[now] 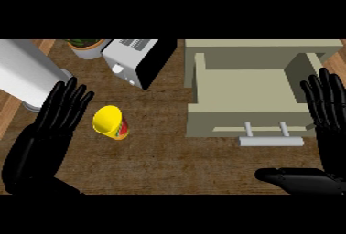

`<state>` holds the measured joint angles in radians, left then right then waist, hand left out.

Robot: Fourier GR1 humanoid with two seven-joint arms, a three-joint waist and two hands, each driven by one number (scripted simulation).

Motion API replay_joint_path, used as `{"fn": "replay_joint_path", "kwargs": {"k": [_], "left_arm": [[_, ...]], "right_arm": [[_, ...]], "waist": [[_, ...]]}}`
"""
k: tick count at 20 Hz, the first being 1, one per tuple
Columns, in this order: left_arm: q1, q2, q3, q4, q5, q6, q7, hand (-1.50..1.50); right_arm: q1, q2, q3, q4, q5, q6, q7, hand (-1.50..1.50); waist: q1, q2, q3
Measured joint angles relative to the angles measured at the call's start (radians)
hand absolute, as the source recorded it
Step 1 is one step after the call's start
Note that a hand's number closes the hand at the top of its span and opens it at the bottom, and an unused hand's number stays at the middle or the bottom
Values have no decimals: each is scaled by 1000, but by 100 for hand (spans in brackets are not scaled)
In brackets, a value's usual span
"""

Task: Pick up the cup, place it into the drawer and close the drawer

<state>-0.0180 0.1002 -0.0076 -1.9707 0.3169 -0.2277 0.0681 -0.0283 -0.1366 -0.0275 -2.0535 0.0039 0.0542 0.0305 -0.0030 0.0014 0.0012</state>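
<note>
Standing upright on the brown wooden counter [169, 155], the yellow cup with red and green sides [110, 122] was just beside our black left hand [47, 137]. Both our hands were open, holding nothing. Our right hand [329, 132] stood by the open beige drawer [246, 98] with its grey handle [270, 140].

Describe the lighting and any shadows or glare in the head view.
Head view: even, flat light on the counter; the yellow cup looks bright with no clear glare; the open drawer is shaded darker along its inner walls; no sharp cast shadows show under the left robot hand or the right robot hand.
</note>
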Motion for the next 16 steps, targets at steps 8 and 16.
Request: {"fn": "replay_joint_path", "kwargs": {"k": [8,16], "left_arm": [[-1,13,54,127,68,-65,-11,-150],[-45,48,135,367,-24,-80,-137,-150]], "right_arm": [[10,-5,-16,9,3,33,-6,-150],[-5,15,2,26,45,22,-7,-150]], "waist": [[2,-1,-1],[0,-1,-1]]}}
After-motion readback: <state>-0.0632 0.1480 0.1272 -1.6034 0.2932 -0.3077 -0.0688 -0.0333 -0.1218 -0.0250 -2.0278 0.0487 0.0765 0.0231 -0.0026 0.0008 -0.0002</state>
